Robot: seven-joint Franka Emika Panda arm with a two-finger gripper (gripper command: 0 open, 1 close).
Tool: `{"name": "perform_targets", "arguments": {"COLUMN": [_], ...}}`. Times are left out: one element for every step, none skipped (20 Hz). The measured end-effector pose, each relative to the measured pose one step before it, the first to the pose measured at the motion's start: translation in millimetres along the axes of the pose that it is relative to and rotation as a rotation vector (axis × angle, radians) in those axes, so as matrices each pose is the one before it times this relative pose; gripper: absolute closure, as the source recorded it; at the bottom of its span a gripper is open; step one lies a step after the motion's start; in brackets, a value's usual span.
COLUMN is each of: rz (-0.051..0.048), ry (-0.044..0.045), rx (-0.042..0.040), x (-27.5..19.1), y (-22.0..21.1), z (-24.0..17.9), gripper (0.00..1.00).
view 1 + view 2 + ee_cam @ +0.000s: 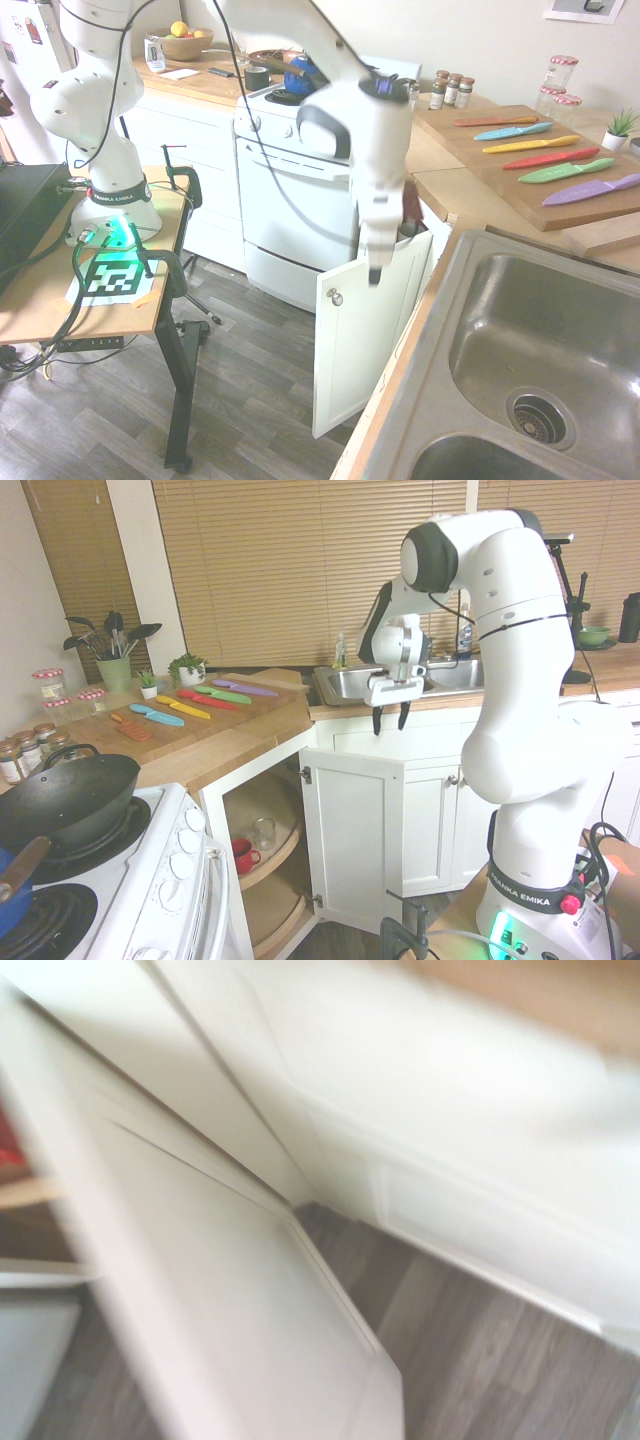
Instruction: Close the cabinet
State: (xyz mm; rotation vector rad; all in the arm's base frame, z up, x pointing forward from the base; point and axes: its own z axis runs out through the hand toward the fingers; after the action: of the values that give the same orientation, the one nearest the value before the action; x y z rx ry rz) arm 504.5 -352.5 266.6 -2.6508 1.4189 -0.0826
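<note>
The white base cabinet [300, 850], set in the corner between the white oven [290, 210] and the steel double sink [530, 350], stands open: its tall shaker-style panel door [352, 835] with a small round silver knob [335, 297] is swung out well away from the frame, and the second exterior view shows the curved wooden carousel shelves [265, 860] inside, with a red mug [243, 854] and a clear glass [263, 832] on the upper one. The white arm's gripper [390, 718] hangs just above the door's top edge, fingers [376, 720] pointing down, fully open and holding nothing; whether a tip touches the door cannot be told from either outside view. The blurred wrist view looks down on the door's panelled face and the grey plank floor [500, 1360]. The step in hand seems to be the approach to the push, with the closing itself not yet done. The next move would call for setting the fingers against the outer face of the door, away from the hinge, and sweeping it toward the frame along its arc, keeping clear of the wooden bench [240, 745] edge overhead. On the bench lie a cutting board [530, 160] with coloured knives [545, 150] and spice jars [450, 90], all well apart from the door.
</note>
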Motion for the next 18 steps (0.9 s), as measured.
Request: {"name": "perform_targets", "arguments": {"rz": [0.00354, -0.00113, -0.00365, -0.00721, -0.00988, -0.01172, -0.01211, -0.01264, -0.01071, -0.00927, -0.00833, -0.00757, -0.00792, -0.00729, -0.00595, -0.00448, -0.00248, -0.00031], "ry": [-0.00842, -0.01079, -0.00833, -0.00704, -0.00560, -0.00690, -0.00640, -0.00539, -0.00355, -0.00206, 0.00839, 0.00424, 0.00482, 0.00570, 0.00577, 0.00094, 0.00007, 0.00290], "rx": [0.00352, 0.00688, 0.00799, 0.00569, 0.00529, 0.00476, 0.00254, 0.00139, -0.00036, -0.00156, -0.00285, -0.00379, -0.00509, -0.00565, -0.00468, -0.00427, -0.00318, -0.00214], "x": [4.54, 4.42, 4.08, 2.93, 2.01, 0.35, -0.66, -1.59, -2.73, -2.90, -1.73, -2.78, -3.87, -4.14, -4.28, -4.41, -3.46, -1.90], "y": [6.74, 3.92, 1.26, -1.18, -3.97, -6.58, -7.74, -8.26, -7.90, -6.54, -5.46, -4.16, -3.98, -2.62, -2.28, -1.55, -0.64, 0.44], "z": [13.37, 11.22, 9.30, 8.33, 7.06, 6.70, 6.53, 7.32, 7.48, 6.95, 5.15, 4.16, 4.41, 4.07, 4.11, 4.13, 2.95, 1.75], "gripper": [0.00, 0.00, 0.00, 0.00, 0.00, 0.00, 0.00, 0.00, 0.00, 0.00, 0.00, 0.00, 0.00, 0.00, 0.00, 0.00, 0.00, 0.00]}}
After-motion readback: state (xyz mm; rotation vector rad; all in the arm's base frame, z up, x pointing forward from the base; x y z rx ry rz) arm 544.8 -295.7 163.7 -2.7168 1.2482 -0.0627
